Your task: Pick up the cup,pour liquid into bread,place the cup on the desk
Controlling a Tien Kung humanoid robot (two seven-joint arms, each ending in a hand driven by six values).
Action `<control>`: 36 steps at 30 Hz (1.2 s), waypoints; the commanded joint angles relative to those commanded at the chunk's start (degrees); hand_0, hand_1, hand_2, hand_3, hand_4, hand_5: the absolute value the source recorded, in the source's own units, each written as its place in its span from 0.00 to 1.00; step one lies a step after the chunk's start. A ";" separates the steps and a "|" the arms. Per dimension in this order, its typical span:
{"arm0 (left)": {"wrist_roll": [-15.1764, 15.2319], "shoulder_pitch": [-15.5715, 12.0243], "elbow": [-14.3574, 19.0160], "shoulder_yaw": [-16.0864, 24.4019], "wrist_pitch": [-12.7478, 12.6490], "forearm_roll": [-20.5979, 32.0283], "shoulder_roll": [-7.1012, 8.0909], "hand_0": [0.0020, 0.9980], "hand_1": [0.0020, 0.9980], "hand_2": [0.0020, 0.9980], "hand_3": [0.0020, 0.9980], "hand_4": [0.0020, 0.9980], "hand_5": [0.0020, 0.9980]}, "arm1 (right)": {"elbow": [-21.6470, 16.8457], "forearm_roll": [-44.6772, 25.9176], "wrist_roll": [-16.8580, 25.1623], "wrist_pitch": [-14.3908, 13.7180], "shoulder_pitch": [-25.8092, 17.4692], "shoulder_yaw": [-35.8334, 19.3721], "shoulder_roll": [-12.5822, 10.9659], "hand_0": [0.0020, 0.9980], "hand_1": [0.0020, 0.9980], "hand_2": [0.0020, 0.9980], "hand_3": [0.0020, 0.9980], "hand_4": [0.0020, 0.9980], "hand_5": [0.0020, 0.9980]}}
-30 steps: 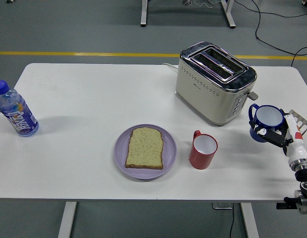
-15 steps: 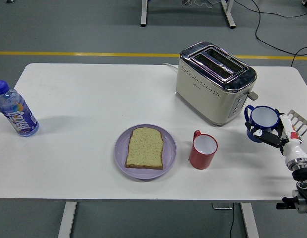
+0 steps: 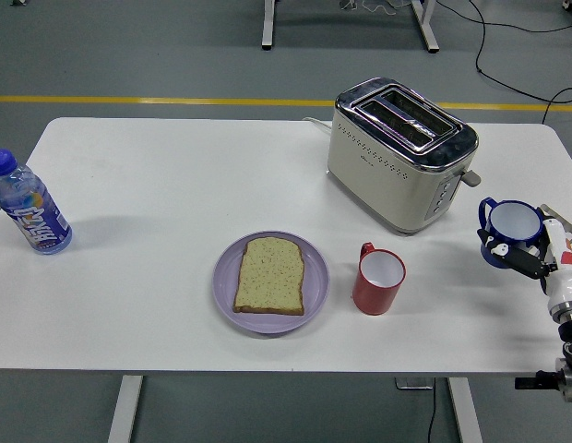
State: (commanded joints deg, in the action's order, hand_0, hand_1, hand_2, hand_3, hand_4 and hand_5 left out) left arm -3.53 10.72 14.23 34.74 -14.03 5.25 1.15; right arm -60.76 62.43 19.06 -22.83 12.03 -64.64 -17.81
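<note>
Far left on the table [image 3: 157, 175]: bottle [image 3: 28, 208], standing upright. Near the middle: plate [image 3: 270, 281] bearing bread [image 3: 269, 274], flat and dry-looking. Just right of it: red mug [image 3: 377, 280], upright, untouched. Behind that: toaster [image 3: 401, 152]. At the far right edge: blue cup [image 3: 510, 233], upright, mouth up, clasped in the right hand [image 3: 530, 254] with fingers [image 3: 513, 257] wrapped round its body. Probably light, rigid and smooth, so likely slippery; best held low round the wall or by the handle and kept level until over the bread. Left hand out of view.
</note>
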 joint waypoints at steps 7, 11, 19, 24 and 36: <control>0.22 0.00 -0.09 -0.28 0.16 0.41 0.17 0.69 0.76 0.77 0.61 0.40 1.00 | -0.34 -0.12 0.58 -0.34 -1.79 -2.13 -0.16 0.48 0.43 0.54 0.56 0.64 0.00; 0.33 -0.04 -0.13 -0.31 0.25 0.46 0.20 0.69 0.76 0.77 0.61 0.40 1.00 | -0.72 -0.40 0.96 -0.30 -2.58 -3.03 -0.27 0.48 0.43 0.54 0.56 0.64 0.00; 0.39 0.18 -0.16 -0.44 0.29 0.66 0.26 0.69 0.76 0.77 0.61 0.40 1.00 | -1.26 -1.04 1.19 -0.43 -3.60 -4.30 -0.38 0.48 0.43 0.54 0.56 0.64 0.00; 0.50 0.26 -0.15 -0.64 0.31 1.02 0.31 0.69 0.76 0.77 0.61 0.40 1.00 | -1.46 -1.19 1.27 -0.39 -4.14 -4.40 -0.58 0.48 0.43 0.54 0.56 0.64 0.00; 0.59 0.38 -0.16 -0.82 0.31 1.28 0.38 0.69 0.76 0.77 0.61 0.40 1.00 | -1.47 -1.50 1.56 -0.51 -4.08 -4.79 -0.30 0.49 0.43 0.54 0.56 0.64 0.00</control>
State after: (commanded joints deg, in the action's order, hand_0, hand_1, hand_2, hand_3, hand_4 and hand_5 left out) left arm -2.95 11.10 14.07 33.92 -13.72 6.54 1.53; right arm -62.23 60.92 20.62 -23.34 7.95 -69.43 -18.11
